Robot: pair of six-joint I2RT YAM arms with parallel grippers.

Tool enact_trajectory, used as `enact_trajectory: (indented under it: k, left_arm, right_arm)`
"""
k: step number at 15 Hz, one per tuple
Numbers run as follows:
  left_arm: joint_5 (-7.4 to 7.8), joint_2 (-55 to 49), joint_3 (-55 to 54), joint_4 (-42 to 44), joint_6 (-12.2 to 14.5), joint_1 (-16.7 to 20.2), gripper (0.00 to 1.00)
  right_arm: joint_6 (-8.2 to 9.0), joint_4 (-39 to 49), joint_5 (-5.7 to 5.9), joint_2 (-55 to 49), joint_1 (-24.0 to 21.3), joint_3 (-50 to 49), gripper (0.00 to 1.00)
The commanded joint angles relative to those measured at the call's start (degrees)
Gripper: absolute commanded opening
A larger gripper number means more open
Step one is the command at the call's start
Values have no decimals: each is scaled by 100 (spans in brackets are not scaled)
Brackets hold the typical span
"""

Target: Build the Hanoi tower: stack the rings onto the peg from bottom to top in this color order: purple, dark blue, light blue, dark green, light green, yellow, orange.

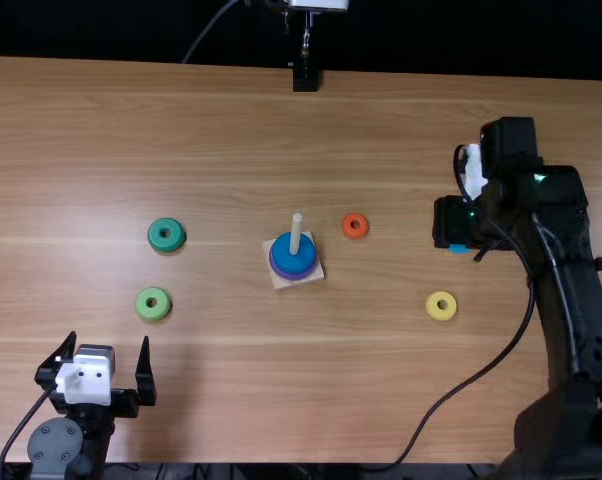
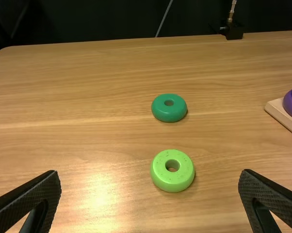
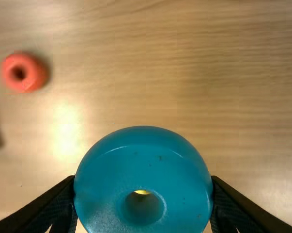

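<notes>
Left gripper: at lower left of the top view we see the left gripper (image 1: 109,340), fingers spread and holding nothing.
Light green ring: the light green wooden-looking ring (image 1: 153,304) lies just beyond it, left of centre.
Yellow ring: the pale yellow ring (image 1: 442,306) lies flat, right of centre, beside the black cable (image 1: 524,322).
Peg: at mid-frame the pale upright peg (image 1: 296,235) rises from a square wooden base (image 1: 282,284); around it sit the purple ring (image 1: 294,277) and, above, the dark blue ring (image 1: 292,256).
Right gripper: at right of the top view, the right gripper (image 3: 143,178) pinches the light blue ring (image 3: 146,160), its hole facing the table; we judge it next for the peg.
Peg from ring: the peg lies leftward, nearly level in the frame; we would carry across, keeping hole and peg aligned.
Orange ring: the small orange ring (image 1: 354,225) lies between them, slightly farther; we would pass above it.
Dark green ring: the dark green ring (image 1: 166,235) lies left, beyond the light green.
</notes>
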Motion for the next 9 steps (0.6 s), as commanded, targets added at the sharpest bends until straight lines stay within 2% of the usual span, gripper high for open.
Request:
enact_trajectory:
  k: [1, 6, 9]
  left_arm:
    - [9, -62, -600, -454, 57, 33, 100]
    - [9, -62, -600, -454, 57, 42, 100]
    - [9, -62, -600, -454, 57, 33, 100]
  right_arm:
    - [-138, -164, -23, -330, 273, 281, 2]
    - [-54, -807, -65, -418, 1372, 1001, 3]
    - [-43, -860, -54, -348, 1829, 1353, 3]
